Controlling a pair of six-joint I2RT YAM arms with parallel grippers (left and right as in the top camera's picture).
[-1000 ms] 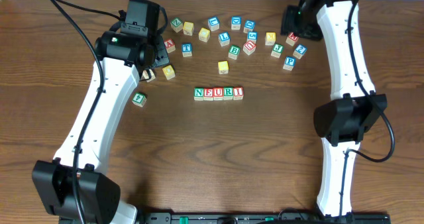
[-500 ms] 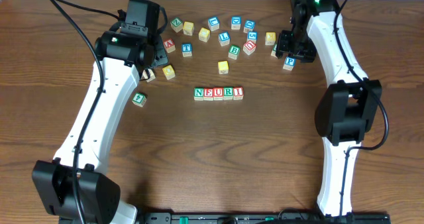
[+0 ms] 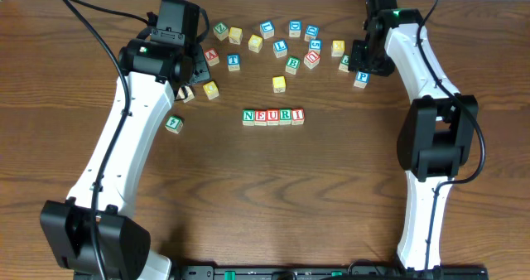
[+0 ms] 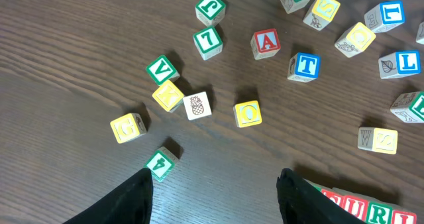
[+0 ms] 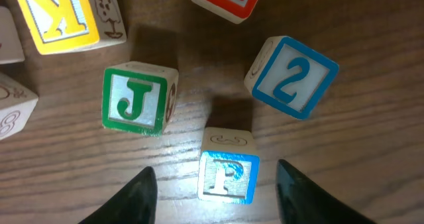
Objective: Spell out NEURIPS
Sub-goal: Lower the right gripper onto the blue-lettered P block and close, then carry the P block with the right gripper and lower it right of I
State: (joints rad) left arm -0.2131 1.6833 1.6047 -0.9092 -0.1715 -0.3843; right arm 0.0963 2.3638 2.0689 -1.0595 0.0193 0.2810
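Brown tabletop (image 5: 371,151) bears the P cube (image 5: 228,175) between the right end effector's (image 5: 216,196) fingers (image 5: 141,199).

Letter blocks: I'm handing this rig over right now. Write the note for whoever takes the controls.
Left hand: open, empty, hanging over the loose blocks on the left side.
Right hand: open, one finger on either side of the P block, not closed on it.
Done: the row reads N E U R I at the table's centre.
Left: grip P, set it after the I, then add S. S should be among the loose blocks at the back; I cannot pick it out.
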